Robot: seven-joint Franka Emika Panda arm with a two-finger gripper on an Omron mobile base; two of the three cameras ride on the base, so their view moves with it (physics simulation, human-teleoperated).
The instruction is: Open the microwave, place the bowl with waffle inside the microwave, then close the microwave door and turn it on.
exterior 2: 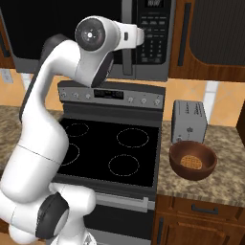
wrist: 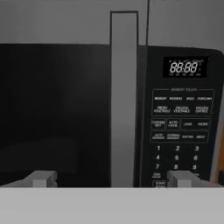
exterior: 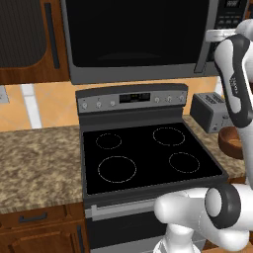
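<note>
Two finger tips rise at the bottom of the hand view, spread wide apart with nothing between them, so the gripper (wrist: pixel 109 178) is open. It faces the microwave (exterior: pixel 138 39) at close range. On the left of that view is the dark glass of the microwave door (wrist: pixel 54 113), shut. Next comes its vertical handle bar (wrist: pixel 124 98), standing between the two tips and a little beyond them, untouched. Right of the bar is the black button panel (wrist: pixel 181 131) with its lit display and rows of keys.

From the base cameras, the microwave hangs above the black-topped stove (exterior 2: pixel 107 148). Right of the stove on the speckled counter (exterior 2: pixel 225 182) stands the small grey toaster (exterior 2: pixel 189 122). Just in front of it sits the bowl (exterior 2: pixel 193 160), upright, with the waffle (exterior 2: pixel 191 161) lying flat inside.
</note>
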